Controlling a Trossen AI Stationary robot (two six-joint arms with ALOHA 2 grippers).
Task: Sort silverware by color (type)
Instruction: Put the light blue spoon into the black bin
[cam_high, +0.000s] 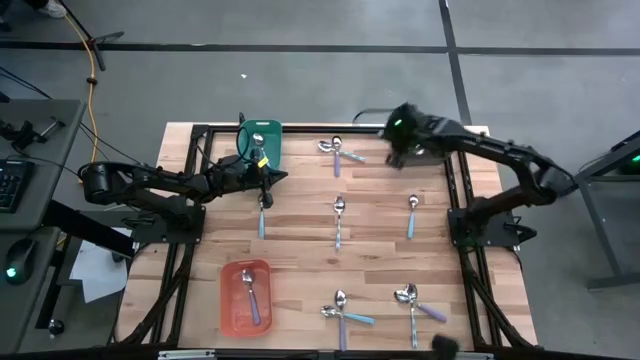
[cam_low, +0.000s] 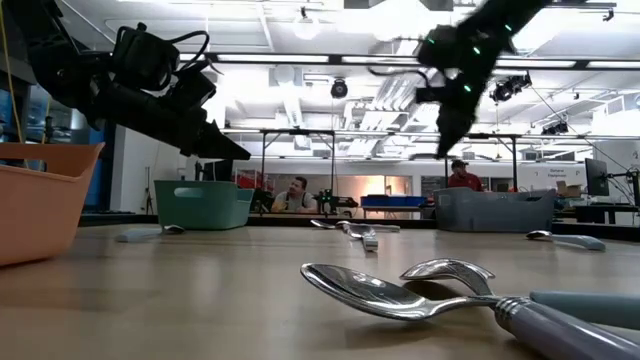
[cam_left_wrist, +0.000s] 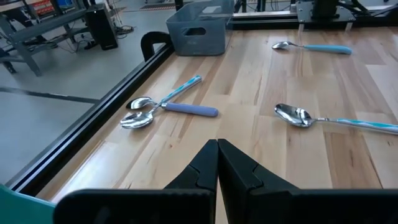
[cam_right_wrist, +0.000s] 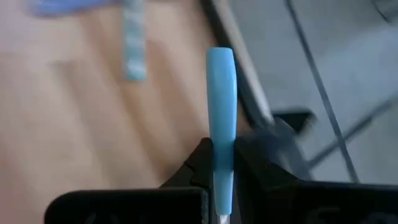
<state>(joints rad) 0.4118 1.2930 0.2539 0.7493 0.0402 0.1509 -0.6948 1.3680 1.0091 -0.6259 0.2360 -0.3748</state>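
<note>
Saw the right gripper (cam_high: 393, 152) at the top of the high view, a little right of the middle, over the far edge of the table (cam_high: 300, 245). Squeezed shut on a light blue spoon (cam_right_wrist: 221, 93), pinched by the handle. Showed the handle poking out past the dark fingers in the right wrist view. Could not see the shiny bowl of that spoon.

Found the left gripper (cam_high: 268, 180) left of the middle in the high view, just under the teal bin (cam_high: 275, 140). Pressed shut, finger against finger, with nothing in between. Hung up off the wood in the upper left of the low view.

Lay flat on the wood, right below that gripper in the high view: a blue-handled spoon (cam_high: 261, 215).

Spotted more spoons on the table:
- a crossed pair (cam_high: 340, 152) at the top middle, one purple and one light blue
- a middle spoon (cam_high: 339, 215) in the centre
- a right-side spoon (cam_high: 412, 215) next to it
- a lower middle pair (cam_high: 342, 310) at the bottom
- a lower right pair (cam_high: 412, 300) beside those

Held one binned spoon (cam_high: 251, 290) inside the orange bin (cam_high: 228, 300) at the lower left.
</note>
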